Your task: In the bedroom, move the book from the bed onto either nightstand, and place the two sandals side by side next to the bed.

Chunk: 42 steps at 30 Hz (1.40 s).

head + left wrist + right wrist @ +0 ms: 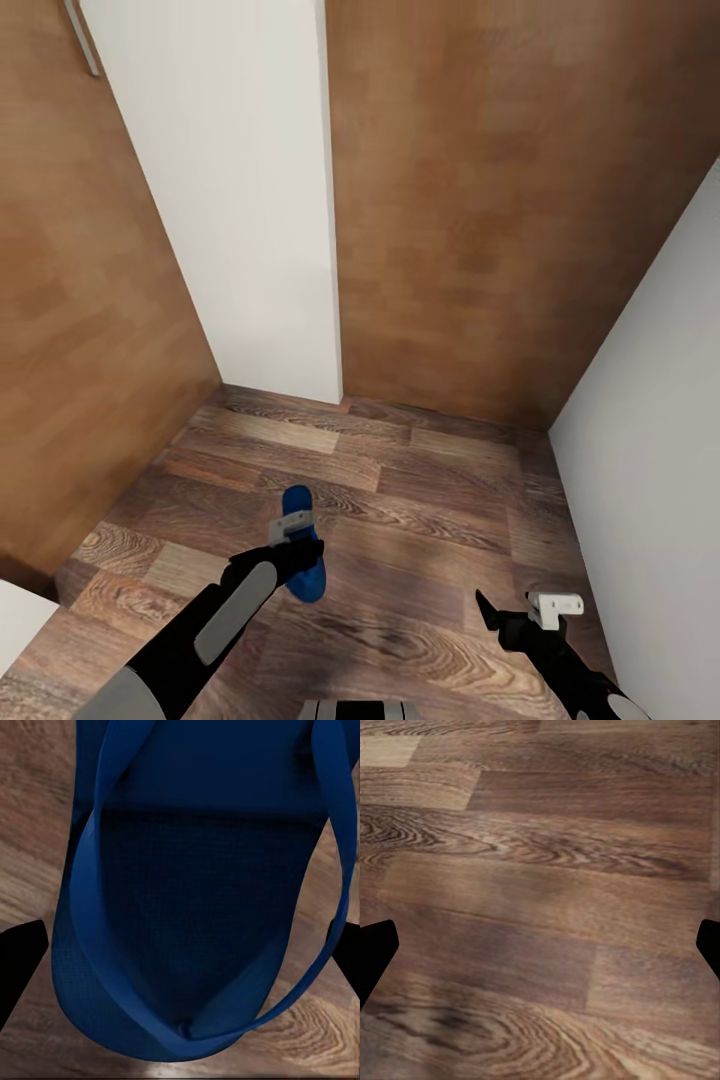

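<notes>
Bare wood-plank floor (420, 500): open ahead and rightward. Bounds: tall white partition panel (240, 200) ahead, brown wooden walls (500, 200) behind, white wall (650, 450) right.

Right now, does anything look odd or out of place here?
Only one blue sandal is in sight, by the left gripper above the wood floor, with no partner beside it. Nothing looks spilled or damaged.

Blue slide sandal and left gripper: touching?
Cannot tell. In the head view the left gripper overlaps the blue slide sandal; in the left wrist view its fingers flank the sandal, contact unclear.
</notes>
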Available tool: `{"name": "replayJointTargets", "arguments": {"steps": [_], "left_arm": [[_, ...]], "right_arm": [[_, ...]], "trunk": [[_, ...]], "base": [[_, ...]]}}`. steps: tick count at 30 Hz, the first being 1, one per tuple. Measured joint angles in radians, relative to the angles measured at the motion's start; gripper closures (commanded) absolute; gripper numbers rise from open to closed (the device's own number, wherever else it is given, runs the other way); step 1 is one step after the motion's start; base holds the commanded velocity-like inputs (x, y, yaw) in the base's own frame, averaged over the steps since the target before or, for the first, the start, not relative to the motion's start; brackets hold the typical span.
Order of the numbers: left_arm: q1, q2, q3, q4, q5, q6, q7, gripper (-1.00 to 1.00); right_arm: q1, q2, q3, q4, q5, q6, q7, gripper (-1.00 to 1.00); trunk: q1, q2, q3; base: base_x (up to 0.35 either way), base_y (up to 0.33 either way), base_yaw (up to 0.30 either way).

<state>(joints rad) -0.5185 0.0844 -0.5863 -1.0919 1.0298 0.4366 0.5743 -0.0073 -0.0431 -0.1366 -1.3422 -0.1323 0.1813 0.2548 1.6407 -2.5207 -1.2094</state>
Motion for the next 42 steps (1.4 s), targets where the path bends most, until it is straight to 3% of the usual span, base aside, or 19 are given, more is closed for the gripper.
{"name": "replayJointTargets", "arguments": {"steps": [9, 18, 28, 33, 35, 40, 42], "left_arm": [[0.001, -0.020, -0.005, 0.060, -0.001, -0.008, -0.012, 1.00], [0.001, -0.021, -0.057, 0.062, 0.000, -0.007, -0.012, 1.00], [0.001, -0.019, -0.066, 0.080, 0.000, -0.009, -0.014, 1.00], [0.001, -0.018, -0.066, 0.112, 0.000, -0.016, -0.019, 1.00], [0.001, -0.018, -0.067, 0.137, -0.001, -0.026, -0.036, 1.00], [0.001, -0.016, -0.097, 0.241, -0.004, -0.108, -0.155, 1.00], [0.001, -0.012, -0.108, 0.257, -0.005, -0.137, -0.188, 1.00]], "right_arm": [[0.000, 0.000, 0.000, 0.005, 0.000, 0.000, 0.000, -1.00], [0.000, 0.001, 0.012, 0.041, 0.000, 0.000, 0.003, -1.00], [0.000, 0.001, 0.014, 0.067, 0.000, -0.001, 0.005, -1.00], [0.000, -0.002, 0.013, 0.145, -0.002, -0.061, 0.007, -1.00], [0.001, -0.006, 0.013, 0.169, -0.004, -0.106, 0.008, -1.00], [0.002, -0.019, 0.006, 0.262, -0.009, -0.202, 0.008, -1.00], [0.002, -0.045, 0.005, 0.321, -0.009, -0.214, 0.009, -1.00]], "trunk": [[-0.004, 0.002, 0.035], [-0.008, 0.004, 0.070], [-0.013, 0.007, 0.108], [-0.015, 0.008, 0.128], [-0.016, 0.008, 0.135], [-0.018, 0.009, 0.155], [-0.019, 0.010, 0.162]], "base": [[0.000, 0.000, 0.000], [0.000, 0.000, 0.000], [0.000, 0.000, 0.000], [0.000, 0.000, 0.000], [0.000, 0.000, 0.000], [0.000, 0.000, 0.000], [0.000, 0.000, 0.000]]}}
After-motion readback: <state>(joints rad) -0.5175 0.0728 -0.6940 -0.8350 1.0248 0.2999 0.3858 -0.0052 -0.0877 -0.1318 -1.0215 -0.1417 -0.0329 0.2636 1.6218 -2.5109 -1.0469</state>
